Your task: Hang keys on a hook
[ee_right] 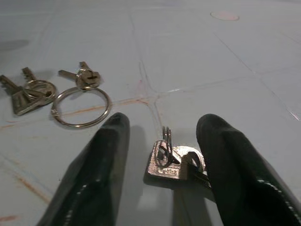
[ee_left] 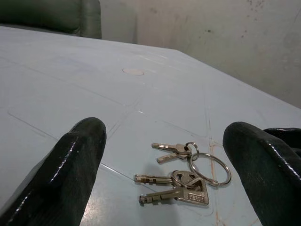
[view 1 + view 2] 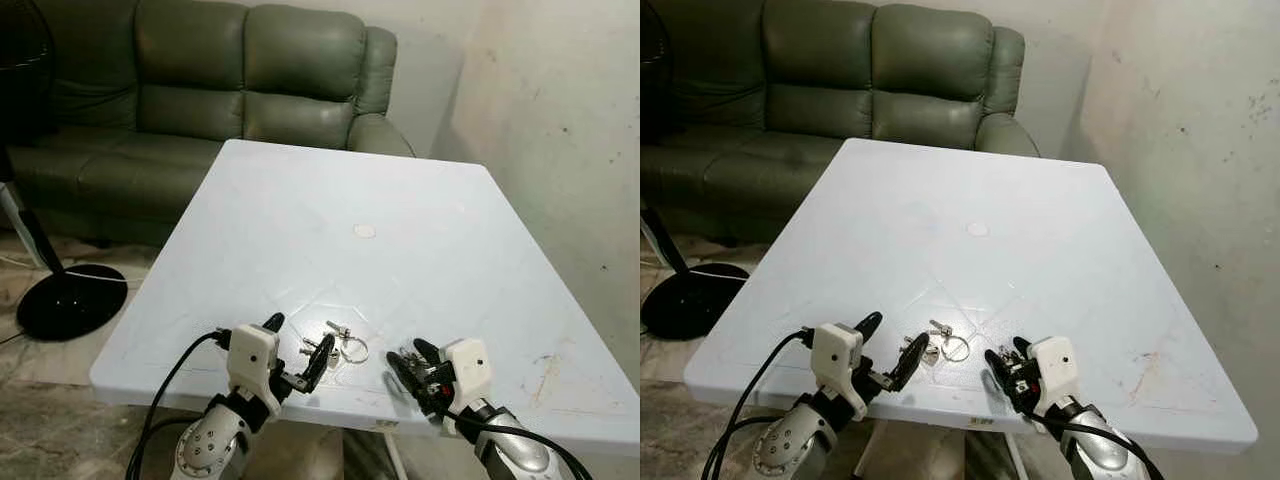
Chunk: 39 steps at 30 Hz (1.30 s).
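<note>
Two sets of keys are seen on the white table (image 3: 300,220). The larger bunch of keys (image 2: 181,181) lies flat near the table's front edge: four silver keys can be counted in the left wrist view, two on a small ring and two more beside them, all joined to one large key ring (image 1: 81,107). A second, smaller key set (image 1: 175,161) with a square silver head lies apart from the bunch, just in front of the right gripper. One small round plug (image 3: 365,231) is set into the table's middle. Behind the table one green leather sofa (image 3: 200,90) is placed, and the black round base of a stand (image 3: 65,300) rests on the floor to the robot's left; a stained wall (image 3: 560,110) closes the right side. The path between the grippers and the keys is unobstructed. The left gripper (image 3: 295,350) is held low over the front edge, its two black fingers spread wide with the bunch lying between and beyond them, untouched. The right gripper (image 1: 164,155) is likewise held low, its fingers parted on either side of the smaller key set, nothing being pinched.
</note>
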Available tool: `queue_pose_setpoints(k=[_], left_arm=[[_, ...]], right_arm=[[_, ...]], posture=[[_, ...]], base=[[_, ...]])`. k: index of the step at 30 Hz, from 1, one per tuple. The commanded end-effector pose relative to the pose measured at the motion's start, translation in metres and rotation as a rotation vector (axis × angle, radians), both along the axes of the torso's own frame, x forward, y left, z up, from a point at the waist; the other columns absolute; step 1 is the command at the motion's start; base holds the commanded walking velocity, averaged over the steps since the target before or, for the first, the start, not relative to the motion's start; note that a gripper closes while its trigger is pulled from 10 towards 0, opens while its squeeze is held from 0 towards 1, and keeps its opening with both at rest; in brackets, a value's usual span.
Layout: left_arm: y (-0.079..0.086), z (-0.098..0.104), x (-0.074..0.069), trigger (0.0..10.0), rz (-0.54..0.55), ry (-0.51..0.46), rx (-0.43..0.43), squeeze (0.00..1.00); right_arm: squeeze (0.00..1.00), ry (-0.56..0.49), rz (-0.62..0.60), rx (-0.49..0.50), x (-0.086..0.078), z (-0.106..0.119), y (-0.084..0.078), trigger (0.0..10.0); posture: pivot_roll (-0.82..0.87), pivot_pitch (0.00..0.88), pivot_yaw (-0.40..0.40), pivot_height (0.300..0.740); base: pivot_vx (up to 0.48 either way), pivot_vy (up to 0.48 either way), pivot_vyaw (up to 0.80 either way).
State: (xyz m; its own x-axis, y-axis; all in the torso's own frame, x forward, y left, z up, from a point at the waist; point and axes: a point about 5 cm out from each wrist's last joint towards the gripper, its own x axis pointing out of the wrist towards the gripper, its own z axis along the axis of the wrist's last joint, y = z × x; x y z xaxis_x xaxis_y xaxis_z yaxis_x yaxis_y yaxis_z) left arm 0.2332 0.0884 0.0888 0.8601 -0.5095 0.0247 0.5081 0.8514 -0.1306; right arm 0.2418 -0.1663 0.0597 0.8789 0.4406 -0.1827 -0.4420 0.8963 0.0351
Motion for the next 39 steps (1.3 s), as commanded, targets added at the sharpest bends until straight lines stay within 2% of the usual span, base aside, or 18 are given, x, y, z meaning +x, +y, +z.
queue_pose_setpoints(k=[1, 2, 4, 5, 7, 8, 9, 10, 11, 12, 13, 15, 16, 17, 18, 20, 22, 39], left_arm=[[-0.002, 0.003, -0.001, 10.0, -0.002, -0.008, 0.002, 0.0], [-0.002, 0.004, -0.001, 10.0, -0.002, -0.007, 0.0, 0.0], [-0.002, 0.004, -0.001, 10.0, -0.002, -0.007, 0.0, 0.0], [-0.002, 0.004, -0.001, 10.0, 0.0, -0.006, -0.002, 0.0], [-0.002, 0.004, -0.001, 10.0, 0.002, -0.006, -0.001, 0.0], [-0.001, 0.004, -0.001, 10.0, 0.002, -0.005, -0.002, 0.0], [-0.002, 0.004, -0.001, 10.0, 0.002, -0.005, -0.002, 0.0], [-0.001, 0.004, -0.001, 10.0, 0.002, -0.006, -0.001, 0.0], [-0.001, 0.004, -0.001, 10.0, 0.003, -0.005, -0.001, 0.0], [-0.001, 0.004, -0.001, 10.0, 0.003, -0.005, -0.001, 0.0], [-0.001, 0.003, -0.001, 10.0, 0.004, -0.003, -0.003, 0.0], [-0.001, 0.004, -0.001, 10.0, 0.004, -0.003, -0.003, 0.0], [-0.001, 0.004, -0.001, 10.0, 0.004, -0.003, -0.001, 0.0], [-0.001, 0.004, -0.001, 10.0, 0.005, -0.002, -0.002, 0.0], [-0.001, 0.004, -0.001, 10.0, 0.005, -0.002, -0.002, 0.0], [-0.002, 0.003, -0.001, 10.0, 0.003, -0.001, 0.0, 0.0], [-0.002, 0.003, -0.001, 10.0, 0.003, 0.0, -0.002, 0.0], [-0.003, 0.003, -0.002, 10.0, 0.001, 0.002, -0.005, 0.0]], right_arm=[[0.0, 0.004, -0.003, -0.016, 0.002, 0.0, 0.001, 0.0], [0.0, 0.006, -0.006, -0.015, 0.002, 0.0, 0.002, 0.9], [0.0, 0.008, -0.016, -0.019, 0.003, 0.0, 0.003, 1.0], [0.0, 0.002, -0.025, -0.023, 0.003, 0.0, 0.004, 2.5], [0.0, 0.003, -0.032, -0.027, 0.004, -0.001, 0.004, 3.2], [0.0, 0.004, -0.035, -0.029, 0.004, -0.001, 0.004, 3.2], [0.0, 0.003, -0.035, -0.027, 0.004, -0.001, 0.004, 0.8], [0.0, 0.004, -0.035, -0.024, 0.004, -0.001, 0.004, 0.0], [0.0, 0.002, -0.043, -0.031, 0.004, -0.001, 0.004, 0.0], [0.0, -0.002, -0.046, -0.035, 0.004, -0.001, 0.004, 1.3], [0.0, -0.004, -0.048, -0.03, 0.004, -0.001, 0.004, 0.0], [0.0, -0.004, -0.048, -0.029, 0.004, -0.001, 0.004, 0.0], [0.0, -0.007, -0.052, -0.035, 0.005, 0.0, 0.003, 1.4], [0.0, -0.007, -0.055, -0.042, 0.005, 0.0, 0.002, 4.5], [0.0, -0.007, -0.055, -0.045, 0.005, -0.001, 0.002, 4.5], [0.0, -0.003, -0.057, -0.048, 0.005, -0.001, 0.001, 9.5], [0.0, -0.005, -0.05, -0.056, 0.005, -0.001, 0.001, 10.0], [0.0, -0.002, -0.057, -0.082, 0.002, -0.003, -0.009, 10.0]], posture=[[0.04, 0.03, -0.094, 0.74], [0.05, 0.031, -0.094, 0.74], [0.05, 0.031, -0.094, 0.74], [0.05, 0.031, -0.094, 0.74], [0.05, 0.031, -0.094, 0.74], [0.05, 0.031, -0.094, 0.74], [0.05, 0.031, -0.094, 0.74], [0.05, 0.031, -0.094, 0.74], [0.05, 0.031, -0.094, 0.74], [0.05, 0.031, -0.094, 0.74], [0.05, 0.031, -0.094, 0.74], [0.05, 0.036, -0.095, 0.74], [0.05, 0.036, -0.095, 0.74], [0.05, 0.036, -0.095, 0.74], [0.05, 0.036, -0.095, 0.74], [0.05, 0.036, -0.095, 0.74], [0.05, 0.036, -0.095, 0.74], [0.05, 0.036, -0.093, 0.74]], base=[[0.0, 0.0, 0.0], [0.0, 0.0, 0.0], [0.0, 0.0, 0.0], [0.0, 0.0, 0.0], [0.0, 0.0, 0.0], [0.0, 0.0, 0.0], [0.0, 0.0, 0.0], [0.0, 0.0, 0.0], [0.0, 0.0, 0.0], [0.0, 0.0, 0.0], [0.0, 0.0, 0.0], [0.0, 0.0, 0.0], [0.0, 0.0, 0.0], [0.0, 0.0, 0.0], [0.0, 0.0, 0.0], [0.0, 0.0, 0.0], [0.0, 0.0, 0.0], [0.0, 0.0, 0.0]])
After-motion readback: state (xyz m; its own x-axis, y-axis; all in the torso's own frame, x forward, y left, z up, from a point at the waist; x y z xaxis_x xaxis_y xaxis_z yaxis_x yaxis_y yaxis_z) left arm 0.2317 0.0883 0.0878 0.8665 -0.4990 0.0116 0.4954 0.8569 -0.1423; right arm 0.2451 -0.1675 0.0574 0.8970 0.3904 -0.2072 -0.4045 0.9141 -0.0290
